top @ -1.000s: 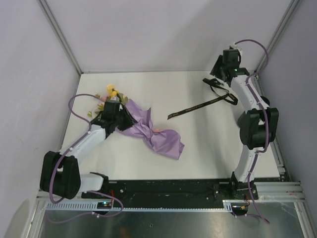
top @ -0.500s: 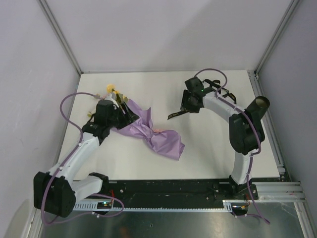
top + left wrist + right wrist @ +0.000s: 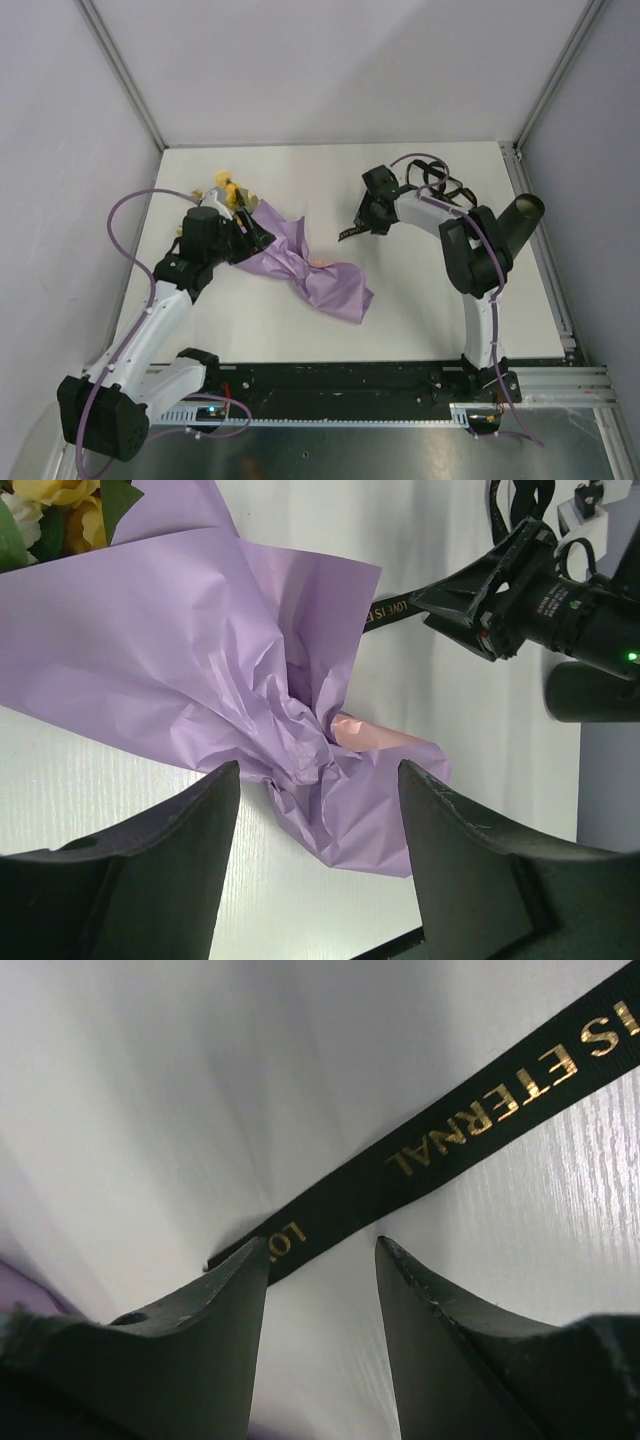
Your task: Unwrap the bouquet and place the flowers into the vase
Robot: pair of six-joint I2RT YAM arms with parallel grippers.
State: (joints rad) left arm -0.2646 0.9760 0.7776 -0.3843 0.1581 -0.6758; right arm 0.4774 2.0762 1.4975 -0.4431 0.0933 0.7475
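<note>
Over the crumpled lilac paper-wrapped bouquet point(image 3: 180, 650) the left gripper point(image 3: 318, 775) gapes empty; right gripper point(image 3: 322, 1245) part-open, grasping nothing (tips just above the flat black gold-lettered fabric ribbon point(image 3: 450, 1140)).

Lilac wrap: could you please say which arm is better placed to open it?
Probably left: the left claw, open, hovers over the crumpled wrap; the right claw is at the black ribbon.
</note>
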